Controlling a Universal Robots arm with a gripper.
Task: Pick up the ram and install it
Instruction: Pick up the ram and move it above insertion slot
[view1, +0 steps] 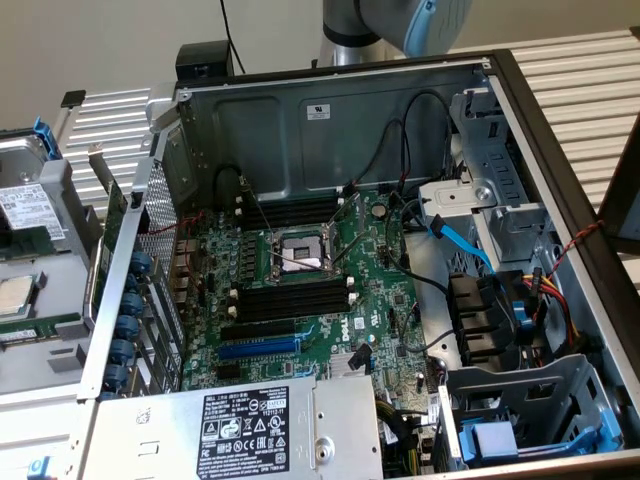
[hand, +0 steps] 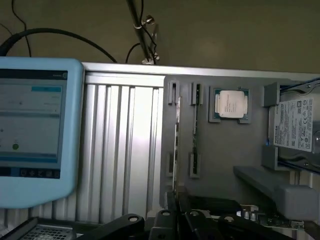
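The ram (view1: 112, 212) is a narrow green stick held on edge by my gripper, lifted out of its grey holder on the tray outside the case at the exterior view's left. In the wrist view the ram (hand: 176, 135) shows edge-on as a thin strip, with a second stick (hand: 195, 125) in brackets beside it. My gripper (hand: 179, 197) shows as dark fingers and linkages, drawn together and closed on the near end of the ram. The black memory slots (view1: 290, 300) lie on the motherboard on both sides of the CPU socket (view1: 297, 250). My arm (view1: 400, 20) hangs above the case's far wall.
The grey tray (hand: 225, 150) also holds a loose CPU (hand: 231, 104) and a hard drive (hand: 300, 125). A light-blue teach pendant (hand: 35, 130) stands by the ribbed metal table. In the case are a blue expansion slot (view1: 258, 349), cables, a power supply (view1: 245, 430) and drive cages (view1: 520, 410).
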